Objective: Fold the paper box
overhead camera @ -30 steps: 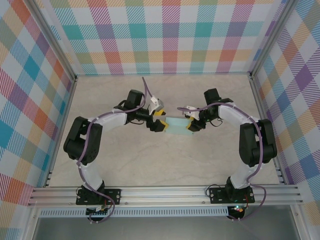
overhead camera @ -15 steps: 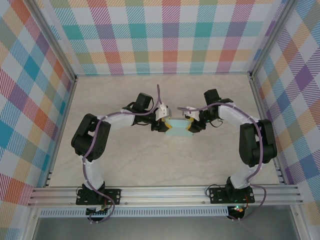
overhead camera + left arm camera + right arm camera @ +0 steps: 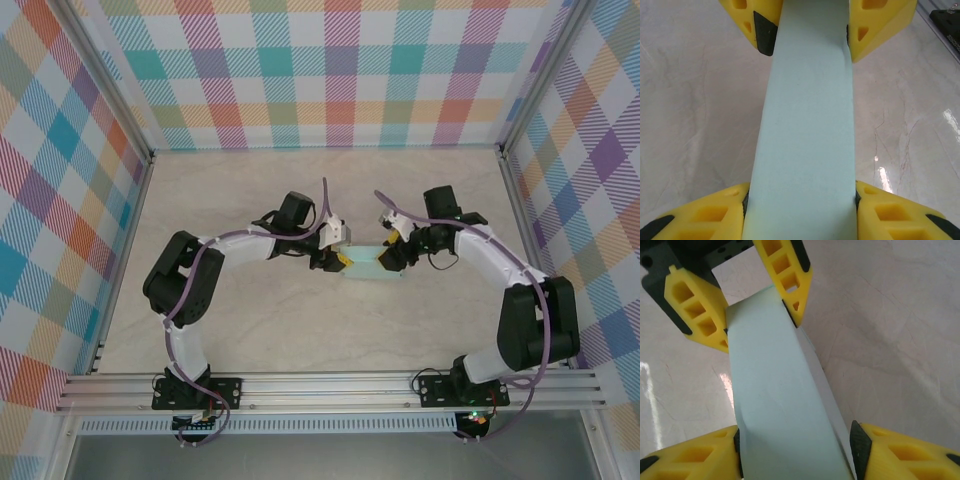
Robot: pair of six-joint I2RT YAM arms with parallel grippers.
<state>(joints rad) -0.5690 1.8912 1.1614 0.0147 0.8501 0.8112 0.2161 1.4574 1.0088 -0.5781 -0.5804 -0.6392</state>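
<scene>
The paper box (image 3: 366, 266) is a pale mint strip of card lying mid-table between my two grippers. My left gripper (image 3: 343, 262) is shut on its left end. In the left wrist view both yellow fingers press the sides of the paper box (image 3: 807, 130) around my left gripper (image 3: 801, 192). My right gripper (image 3: 390, 258) straddles the right end. In the right wrist view the paper box (image 3: 775, 400) touches the left pad of my right gripper (image 3: 796, 432), and a thin gap shows at the right pad (image 3: 860, 445), so it is open.
The beige marbled table (image 3: 300, 330) lies bare around the box. Plaid walls enclose the back and both sides. An aluminium rail (image 3: 330, 385) with the arm bases runs along the near edge.
My left gripper reached right to the box's left end and shut on it. The right jaws widened off the box. The box shifted slightly right and nearer.
</scene>
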